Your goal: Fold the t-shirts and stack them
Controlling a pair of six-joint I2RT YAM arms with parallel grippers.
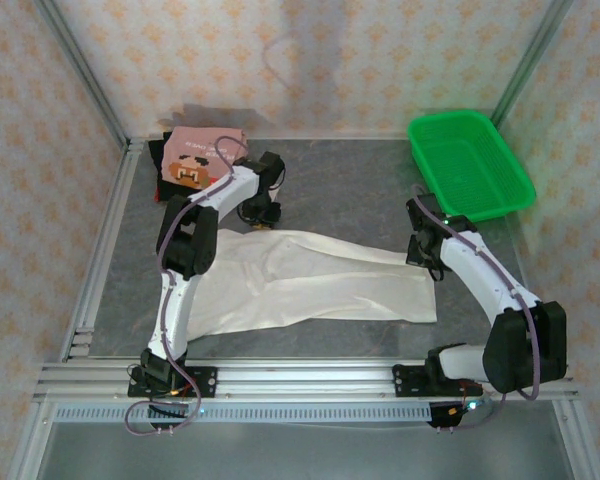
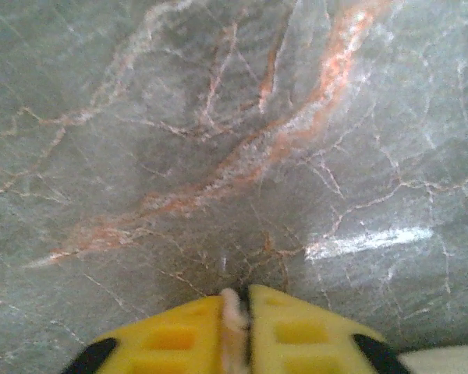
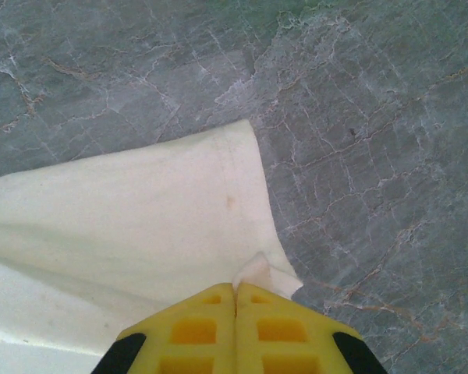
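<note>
A pair of off-white trousers lies stretched across the middle of the table, partly folded lengthwise. My left gripper point(image 1: 263, 218) is closing on its far left edge; a sliver of off-white cloth point(image 2: 234, 312) shows between the yellow fingers point(image 2: 296, 335). At the trousers' right end my right gripper point(image 1: 427, 262) is shut on a corner of the cloth point(image 3: 257, 273), with the hem point(image 3: 226, 179) spreading out ahead of the yellow fingers point(image 3: 195, 331). A folded pink t-shirt point(image 1: 202, 158) with a brown pixel-art face rests on a dark shirt at the back left corner.
A green plastic basket point(image 1: 470, 165) stands at the back right. Aluminium frame rails point(image 1: 100, 260) run along the table's left side and front edge. Bare grey marble tabletop point(image 1: 350, 190) lies between the trousers and the back wall.
</note>
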